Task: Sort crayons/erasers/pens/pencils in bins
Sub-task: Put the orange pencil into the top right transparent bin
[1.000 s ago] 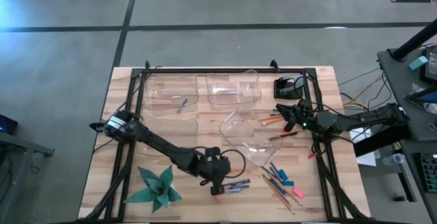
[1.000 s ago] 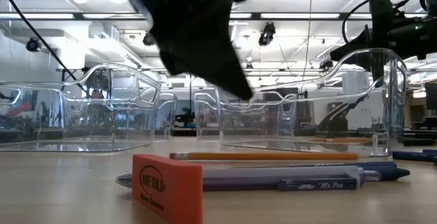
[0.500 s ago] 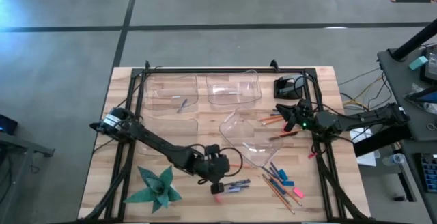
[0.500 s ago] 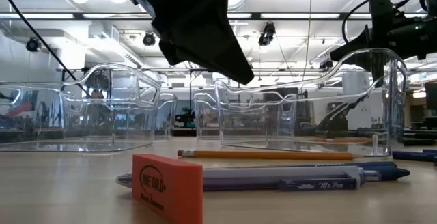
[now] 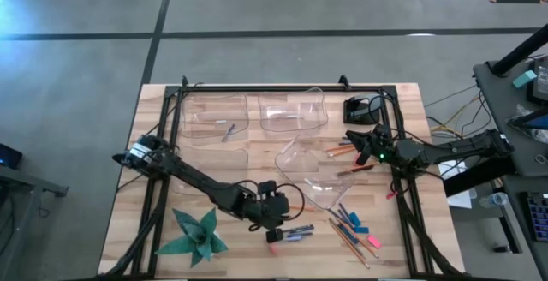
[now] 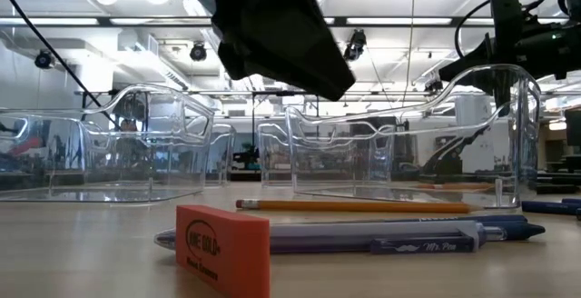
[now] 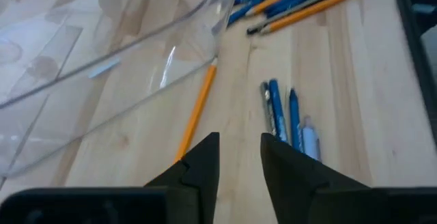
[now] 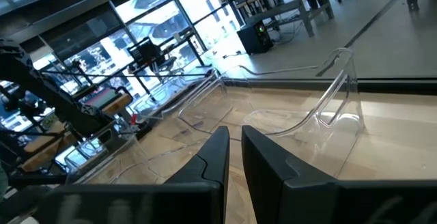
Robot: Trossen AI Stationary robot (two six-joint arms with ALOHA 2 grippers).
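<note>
Stock, near edge of the table [image 5: 163,101]: orange pencil [image 7: 196,111], blue pens [image 7: 283,115] and pink eraser [image 6: 223,246] lie loose beside the tilted bin [image 5: 310,171]. Left gripper [image 7: 239,157] hovers above them, fingers parted with nothing between; we see no grip on anything. Right gripper [image 8: 235,152] waits by the right edge, fingers nearly together, empty. Risk, as we judge it: descending off-line, the fingers nudge the pencil under the bin wall or catch two pens at once.
</note>
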